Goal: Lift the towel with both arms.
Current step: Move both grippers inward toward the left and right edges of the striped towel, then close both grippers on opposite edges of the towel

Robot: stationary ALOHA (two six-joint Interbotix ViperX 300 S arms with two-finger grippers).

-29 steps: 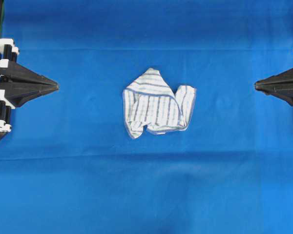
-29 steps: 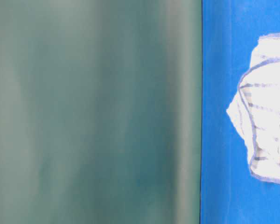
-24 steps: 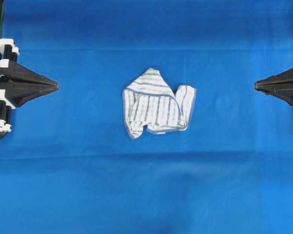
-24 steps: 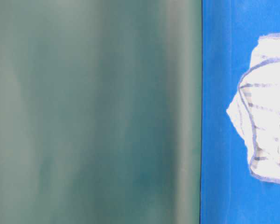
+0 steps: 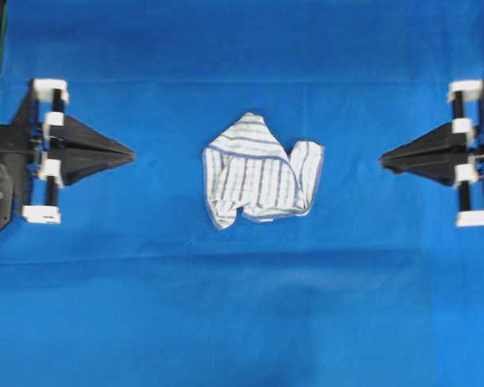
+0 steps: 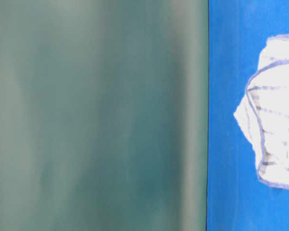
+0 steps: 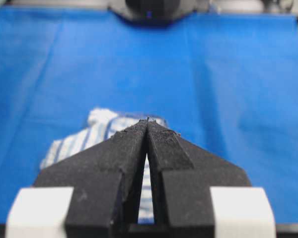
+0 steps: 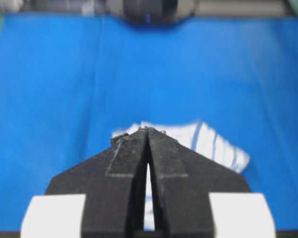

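The left gripper and the right gripper are both pinched closed on nothing, tips aimed inward; the towel lies crumpled between them on the tablecloth, well apart from each; reaching, grasping and lifting all remain.

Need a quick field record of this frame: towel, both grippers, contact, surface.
towel: crumpled heap, lying mid-cloth, not lifted
left gripper: shut, fingers pointing at the towel, apart from it
right gripper: shut, fingers pointing at the towel, apart from it
contact: none; bare cloth between each tip and the towel
surface: blue tablecloth
task state: no grasp yet
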